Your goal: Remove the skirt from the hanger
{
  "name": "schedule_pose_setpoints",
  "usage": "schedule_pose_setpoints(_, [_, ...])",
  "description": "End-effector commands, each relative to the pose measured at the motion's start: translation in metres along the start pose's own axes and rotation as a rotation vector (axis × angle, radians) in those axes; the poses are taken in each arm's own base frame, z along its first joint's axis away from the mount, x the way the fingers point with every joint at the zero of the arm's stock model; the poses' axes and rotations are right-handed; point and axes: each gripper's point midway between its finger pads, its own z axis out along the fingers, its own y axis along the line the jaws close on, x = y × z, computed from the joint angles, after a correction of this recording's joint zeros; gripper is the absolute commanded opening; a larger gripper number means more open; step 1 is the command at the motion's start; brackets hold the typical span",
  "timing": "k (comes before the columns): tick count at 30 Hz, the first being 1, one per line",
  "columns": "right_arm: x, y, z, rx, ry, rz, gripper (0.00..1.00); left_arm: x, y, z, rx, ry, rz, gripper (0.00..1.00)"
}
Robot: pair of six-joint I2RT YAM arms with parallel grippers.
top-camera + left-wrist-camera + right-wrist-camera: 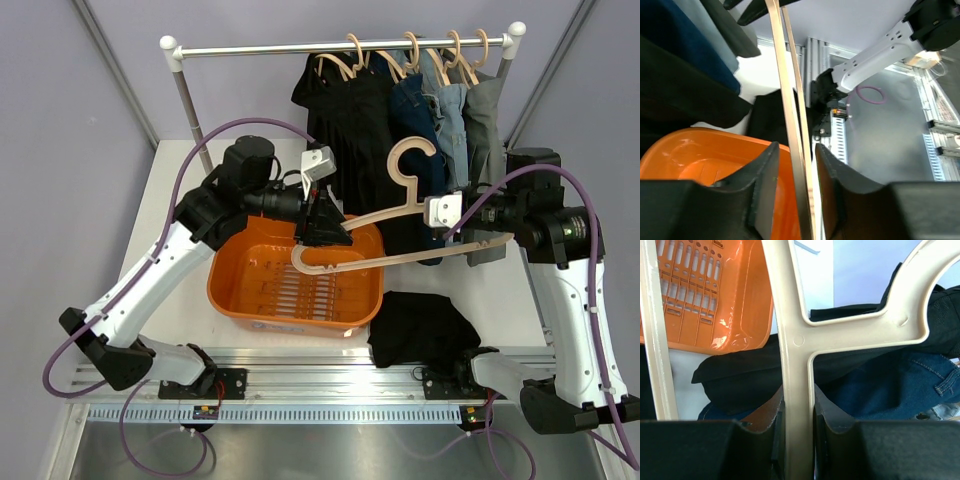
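Both arms converge above the orange basket (240,292): right pincer (797,425) pinches the hanger (380,216), left pincer (796,150) straddles it, slightly spread.

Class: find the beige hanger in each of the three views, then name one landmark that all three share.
Top external: the hanger is at centre, partly over the orange basket.
Left wrist: its thin bars run top to bottom through the middle.
Right wrist: its thick upright fills the centre.
Shared landmark: the orange basket.
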Motion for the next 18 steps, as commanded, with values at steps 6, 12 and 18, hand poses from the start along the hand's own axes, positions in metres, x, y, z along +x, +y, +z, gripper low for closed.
schedule_pose_setpoints(6, [-0.01, -0.009, 0.003, 0.02, -0.043, -0.017, 0.03, 0.004, -0.004, 0.007, 0.033, 0.024, -0.034, 0.07])
schedule_pose_setpoints(12, [-0.008, -0.006, 0.004, 0.019, -0.035, -0.009, 0.11, 0.006, 0.007, 0.0, -0.059, 0.039, -0.017, 0.0])
schedule_pose_setpoints(18, [-0.015, -0.013, 0.003, 0.054, -0.065, 0.028, 0.4, 0.0, 0.004, -0.012, -0.083, 0.002, -0.017, 0.0])
